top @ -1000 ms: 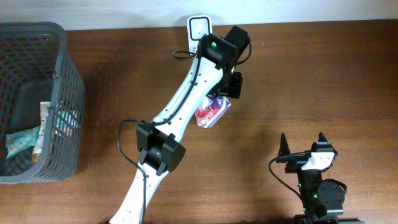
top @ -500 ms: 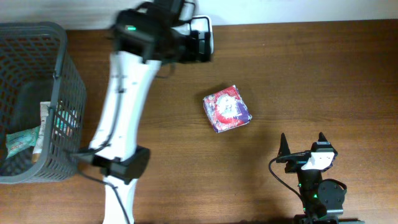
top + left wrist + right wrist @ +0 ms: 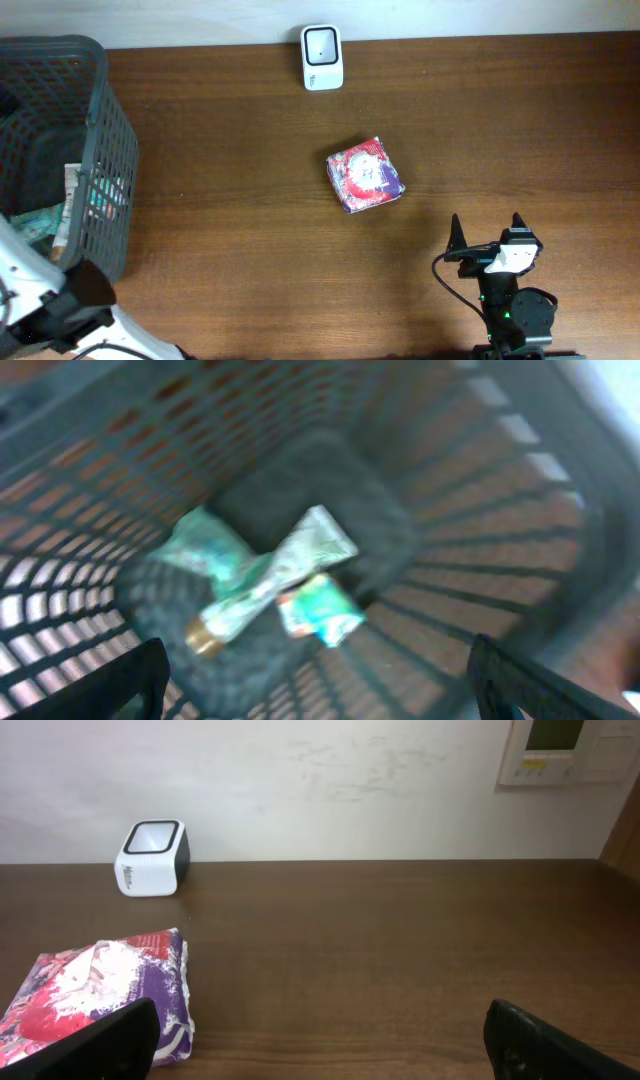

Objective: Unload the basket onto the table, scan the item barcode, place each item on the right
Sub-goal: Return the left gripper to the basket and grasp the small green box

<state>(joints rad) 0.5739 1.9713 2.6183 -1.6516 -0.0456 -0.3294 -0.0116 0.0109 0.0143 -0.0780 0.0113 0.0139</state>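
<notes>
Noting positions first: the printed pouch (image 3: pixel 365 176) lies flat near the middle of the bench (image 3: pixel 520 120), held by nothing. It is well apart from the barcode scanner (image 3: pixel 322 44), which stands at the far edge with its window tilted toward the near side. No barcode shows on the pouch's upper face; which side carries it I cannot tell.

Right end effector (image 3: pixel 487 232) sits near the front right corner, fingers spread and empty, with the pouch off to its left. Left end effector (image 3: pixel 318 655) hangs over the mesh basket (image 3: pixel 110 180) at the left edge, fingers spread wide with nothing between them. Below it on the basket floor, a tube (image 3: pixel 265 595) lies across a teal sachet (image 3: pixel 205 545), and a smaller packet (image 3: pixel 320 612) touches the tube's side. The left wrist view is blurred.

Risks, as judged:
- Overlapped items: closing on the tube may drag the sachet up with it or pinch two at once, and the scanner would then read the wrong code or none.
- The basket walls are close and slotted, so a spread fingertip could snag the mesh on the way down or tip the basket.
- Soft wrappers crumple under a pinch, and a creased barcode may not read.
- The code side is unknown, so an item may reach the scanner facing away.
- The scanner is small and free-standing, so a low pass could knock it over.
</notes>
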